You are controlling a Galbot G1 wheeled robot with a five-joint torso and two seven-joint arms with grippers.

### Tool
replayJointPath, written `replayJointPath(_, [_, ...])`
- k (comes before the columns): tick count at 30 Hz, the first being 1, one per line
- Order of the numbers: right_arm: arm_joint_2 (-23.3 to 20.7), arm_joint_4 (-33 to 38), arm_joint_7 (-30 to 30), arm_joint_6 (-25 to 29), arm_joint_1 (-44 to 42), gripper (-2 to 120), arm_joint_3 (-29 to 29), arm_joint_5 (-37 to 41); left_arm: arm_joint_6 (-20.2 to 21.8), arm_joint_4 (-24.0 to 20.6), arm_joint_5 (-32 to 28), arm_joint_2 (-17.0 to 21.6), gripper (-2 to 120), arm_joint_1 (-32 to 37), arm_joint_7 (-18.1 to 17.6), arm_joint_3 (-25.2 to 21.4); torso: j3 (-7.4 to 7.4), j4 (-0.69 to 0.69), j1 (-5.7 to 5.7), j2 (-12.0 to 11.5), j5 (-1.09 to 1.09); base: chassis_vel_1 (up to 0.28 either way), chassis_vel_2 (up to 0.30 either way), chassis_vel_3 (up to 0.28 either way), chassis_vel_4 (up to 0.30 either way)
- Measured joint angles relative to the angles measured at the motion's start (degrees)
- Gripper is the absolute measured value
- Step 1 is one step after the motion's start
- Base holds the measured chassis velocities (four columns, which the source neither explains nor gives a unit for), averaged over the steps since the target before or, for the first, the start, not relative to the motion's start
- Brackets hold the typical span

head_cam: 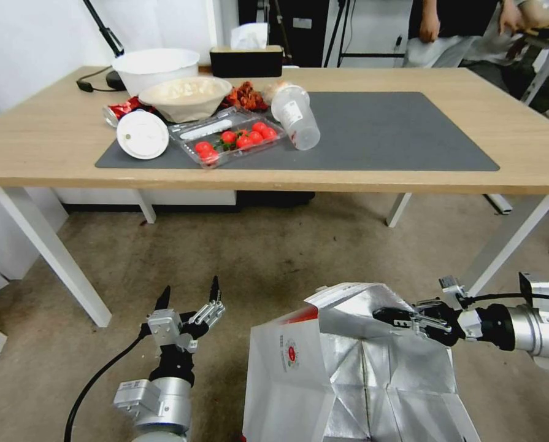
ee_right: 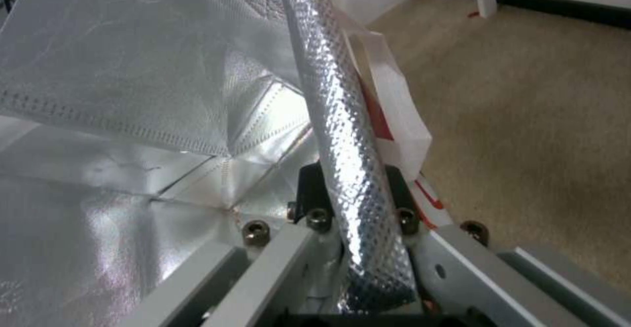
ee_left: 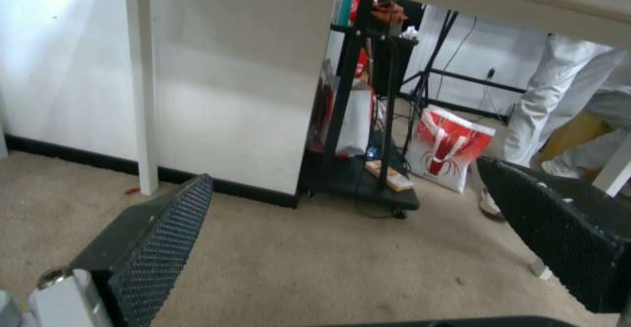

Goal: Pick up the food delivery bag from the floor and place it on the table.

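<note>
The food delivery bag (head_cam: 323,380), white and red with silver foil lining, stands open at the lower middle of the head view; its base is cut off by the frame edge. My right gripper (head_cam: 387,316) comes in from the right and is shut on the bag's folded foil rim (ee_right: 335,120), which runs between its jaws in the right wrist view. My left gripper (head_cam: 188,296) hangs open over the floor (head_cam: 256,258), left of the bag and apart from it, with nothing between its black pads (ee_left: 157,248). The table (head_cam: 53,147) stands ahead, beyond the bag.
On the dark mat (head_cam: 397,135), at its left end, lie bowls (head_cam: 185,97), a clear box of tomatoes (head_cam: 234,138), a tipped cup (head_cam: 295,116) and a lid (head_cam: 142,134). White table legs (head_cam: 53,255) stand left and right. Another red-white bag (ee_left: 447,149) sits by a black shelf.
</note>
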Motion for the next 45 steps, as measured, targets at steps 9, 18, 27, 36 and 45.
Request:
replayJointPath(9, [0.2, 0.1, -0.1, 0.1, -0.1, 0, 0.2, 0.0, 0.0, 0.0, 0.0, -0.2, 100, 0.1, 0.0, 0.1, 1.23, 0.00, 0.61, 1.8, 0.00, 0.000, 0.000, 0.000, 0.000])
replayJointPath(18, [0.0, 0.1, -0.3, 0.1, 0.1, 0, 0.2, 0.1, 0.0, 0.3, 0.0, -0.3, 100, 0.0, -0.1, 0.1, 2.82, 0.00, 1.45, 4.3, 0.00, 0.000, 0.000, 0.000, 0.000])
replayJointPath(27, [0.0, -0.1, -0.6, 0.1, 0.0, 0, 0.2, 0.1, 0.0, 0.6, 0.1, -0.3, 100, -0.2, -0.1, 0.1, 4.22, 0.00, 2.11, 6.3, 0.00, 0.000, 0.000, 0.000, 0.000])
replayJointPath(36, [0.2, -0.3, -0.7, 0.2, 0.0, 0, 0.0, 0.0, 0.0, 0.9, 0.1, -0.3, 100, -0.2, -0.1, 0.1, 5.59, 0.00, 2.96, 8.6, 0.00, 0.000, 0.000, 0.000, 0.000])
replayJointPath(45, [0.0, -0.4, -1.0, 0.4, 0.1, 0, 0.0, -0.1, 0.1, 1.0, 0.2, -0.3, 100, -0.4, 0.0, 0.2, 6.74, 0.00, 3.62, 10.4, 0.00, 0.000, 0.000, 0.000, 0.000])
